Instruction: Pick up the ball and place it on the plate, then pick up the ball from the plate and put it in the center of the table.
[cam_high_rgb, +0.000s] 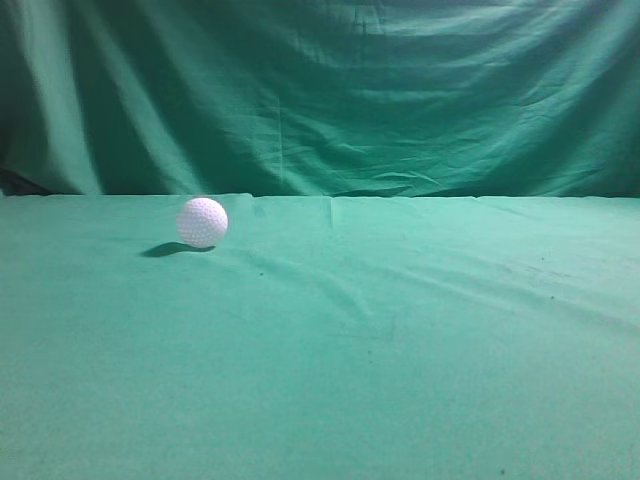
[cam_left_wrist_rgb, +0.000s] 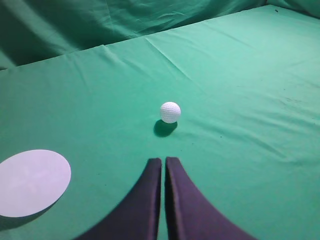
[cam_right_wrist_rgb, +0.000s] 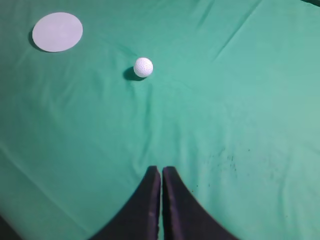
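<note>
I see the ball (cam_left_wrist_rgb: 170, 111) lying on the table (cam_left_wrist_rgb: 240, 75), apart from the plate (cam_left_wrist_rgb: 32, 181) — left pincer (cam_left_wrist_rgb: 163, 162) and right pincer (cam_right_wrist_rgb: 161, 171) both pressed together, holding nothing

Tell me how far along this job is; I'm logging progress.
Nothing looks done: the small white dimpled golf ball sits on the teal cloth table, apart from the flat white round plate. Nothing in hand; left gripper and right gripper are shut, empty. Both placements remain.

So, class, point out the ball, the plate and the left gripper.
ball (cam_high_rgb: 202, 221), exterior view, centre of its dimpled face.
plate (cam_left_wrist_rgb: 31, 182), left wrist view, middle of its top.
left gripper (cam_left_wrist_rgb: 164, 161), left wrist view, between fingertips.
</note>
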